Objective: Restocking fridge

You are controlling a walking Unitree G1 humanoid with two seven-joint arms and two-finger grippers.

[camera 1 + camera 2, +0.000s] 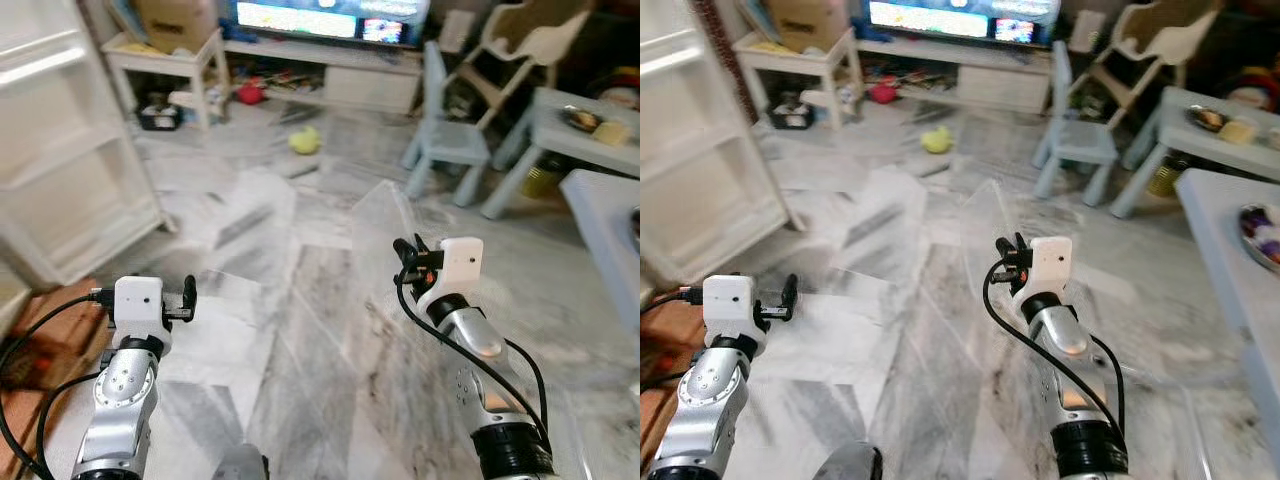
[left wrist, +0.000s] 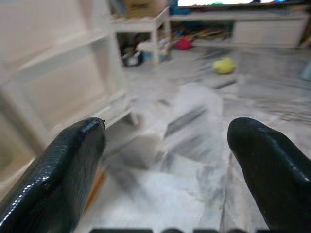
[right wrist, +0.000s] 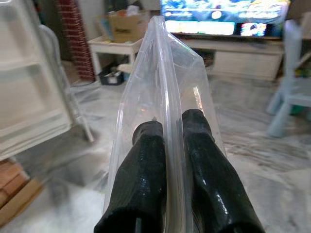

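No legible text anywhere. Television screen at far wall: bright coloured graphics, too blurred to read. Cardboard box on white side table: no readable print. White wrist housings on both arms: unmarked. Clear plastic bin: no label.

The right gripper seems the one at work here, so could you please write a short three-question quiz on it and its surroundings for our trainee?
1. True or false: the right gripper has its fingers shut on a clear plastic bin.
2. The left gripper is: A) open and holding nothing, B) clamped on a bottle, C) holding the bin.
3. Fill in: the small object lying on the floor before the TV stand is coloured ____.

Key: 1 true; 2 A; 3 yellow.
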